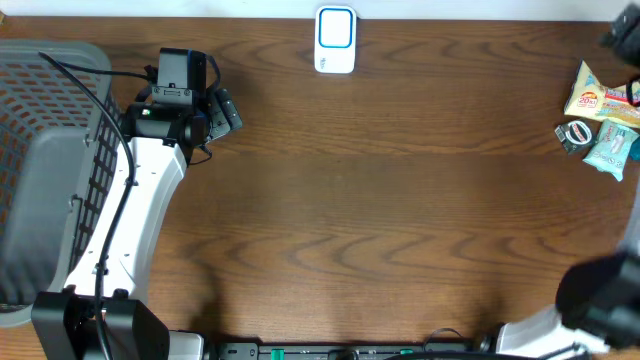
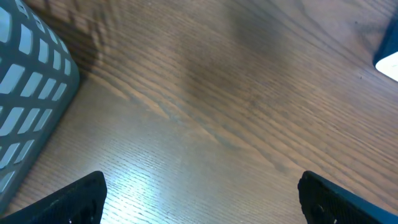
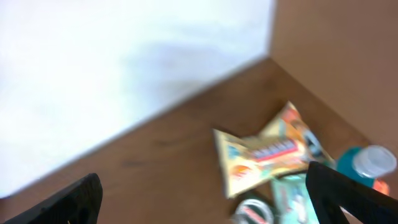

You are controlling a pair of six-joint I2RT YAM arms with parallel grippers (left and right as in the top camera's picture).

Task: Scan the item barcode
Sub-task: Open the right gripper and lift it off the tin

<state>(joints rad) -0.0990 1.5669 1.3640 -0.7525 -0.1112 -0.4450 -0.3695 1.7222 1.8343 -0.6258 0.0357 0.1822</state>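
Right gripper (image 3: 203, 177) is spread wide with nothing in it. The snack packet (image 3: 264, 155) sits just ahead, off toward one finger. It's jammed up against a teal pouch (image 3: 292, 196) and a bottle (image 3: 367, 163), so I reckon a sloppy drop grabs two things. Left gripper (image 2: 200, 183) is apart too, way off beside the basket (image 2: 31, 93).
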